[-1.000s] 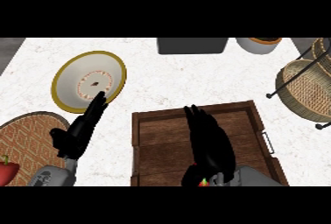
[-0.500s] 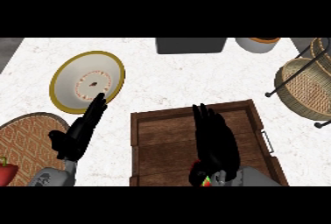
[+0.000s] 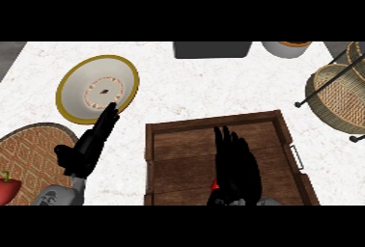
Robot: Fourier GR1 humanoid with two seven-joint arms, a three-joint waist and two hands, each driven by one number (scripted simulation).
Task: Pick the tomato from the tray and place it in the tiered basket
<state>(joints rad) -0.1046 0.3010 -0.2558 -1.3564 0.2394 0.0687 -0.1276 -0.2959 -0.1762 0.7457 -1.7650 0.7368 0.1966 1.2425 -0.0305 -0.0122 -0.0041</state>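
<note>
The right hand (image 3: 234, 169) hangs over the wooden tray (image 3: 178, 144), fingers (image 3: 227, 144) laid long and straight toward the far rim, curled round nothing that I can see. The tomato (image 3: 215, 184)? Only a sliver of red peeks out at the heel of that hand, low in the tray near the front; the rest is hidden under the palm, so whether the hand touches it I can't say.

The risk, to my eye: with fingers this flat, a closing move could nudge the tomato and send it rolling across the tray floor instead of catching it. The tray's raised walls would at least keep it in.

Then the carry. The tiered basket (image 3: 341, 96) sits well apart at the far right, with thin dark legs and a wire frame standing out toward the tray. A low swing could clip the tray's right wall and its handle (image 3: 297, 157), or those legs.

Open white bench lies between tray and basket, so there's room to lift and cross. The left hand (image 3: 89, 144) rests open beside the tray, fingers straight, pointing at the yellow-rimmed plate (image 3: 71, 82), well out of the way.
</note>
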